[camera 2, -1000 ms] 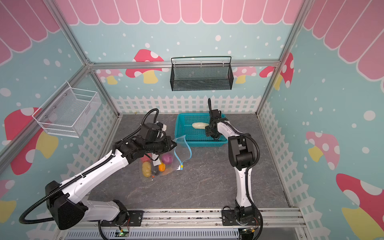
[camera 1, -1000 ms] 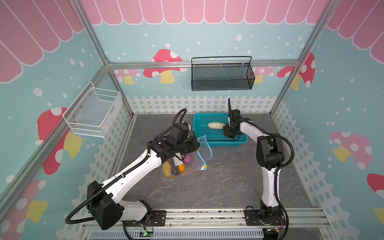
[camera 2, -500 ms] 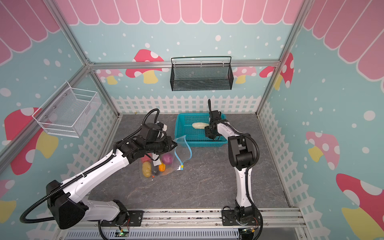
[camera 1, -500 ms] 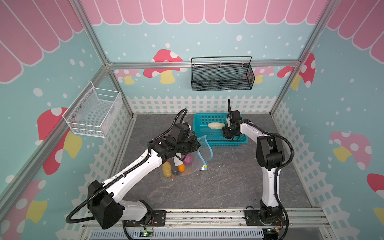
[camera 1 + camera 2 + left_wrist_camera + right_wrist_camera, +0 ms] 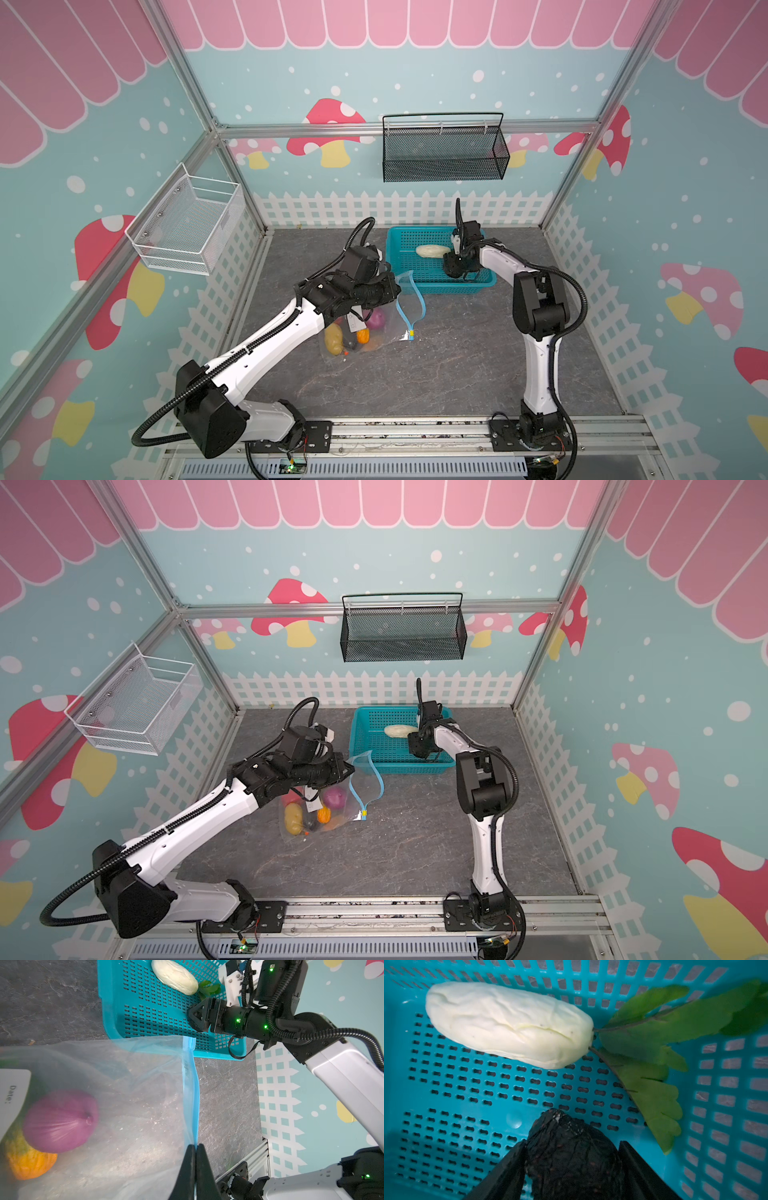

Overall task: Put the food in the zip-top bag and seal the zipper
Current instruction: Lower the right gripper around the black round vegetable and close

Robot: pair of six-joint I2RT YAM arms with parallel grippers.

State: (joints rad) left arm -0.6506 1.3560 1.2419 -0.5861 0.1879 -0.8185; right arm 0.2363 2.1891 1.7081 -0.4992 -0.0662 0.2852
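The left wrist view shows the left claw (image 5: 195, 1147) pinched shut on the zipper (image 5: 191, 1093), holding the mouth of the bag (image 5: 388, 328) raised off the table (image 5: 457, 353), with the onion (image 5: 60, 1120) inside. Only the right wrist view shows the eggplant (image 5: 571, 1159) clearly. The right claw (image 5: 572, 1142) brackets it, seemingly touching both sides, in the basket (image 5: 446, 1093) near the radish (image 5: 508, 1024).

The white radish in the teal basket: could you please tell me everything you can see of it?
The white radish is a cream, wrinkled toy with flat green leaves on thin stems. It lies on its side on the teal basket floor, toward the back wall, apart from the dark eggplant between the fingers of the right gripper.
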